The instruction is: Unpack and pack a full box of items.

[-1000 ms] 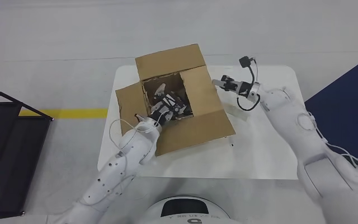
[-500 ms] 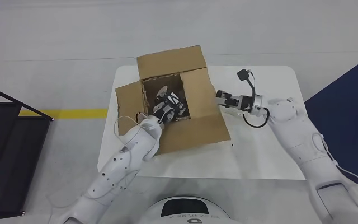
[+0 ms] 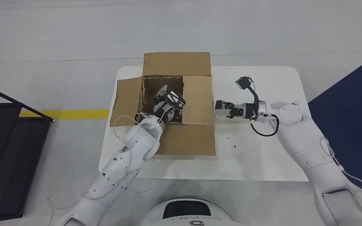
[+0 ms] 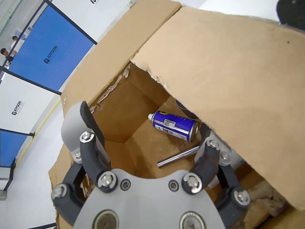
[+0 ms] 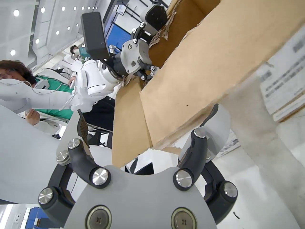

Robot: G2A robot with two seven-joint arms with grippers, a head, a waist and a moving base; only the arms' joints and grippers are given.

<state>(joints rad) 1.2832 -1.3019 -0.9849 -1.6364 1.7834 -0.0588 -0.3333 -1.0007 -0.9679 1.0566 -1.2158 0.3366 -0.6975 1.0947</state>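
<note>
White table (image 3: 266,161) at the top view's middle. On it, the left gripper (image 3: 169,104), jaws apart, hangs in the box (image 3: 192,141) opening at centre frame, above a blue can (image 4: 172,125) and a metal rod (image 4: 177,156) lying on the box floor. The right gripper (image 3: 218,107), jaws also apart, sits right of centre, with nothing between its fingers.

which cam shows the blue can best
The left wrist view: the blue spray can lies on its side on the box floor, unobstructed. In the top view the left gripper covers that spot; the right wrist view faces the box's outside.
</note>
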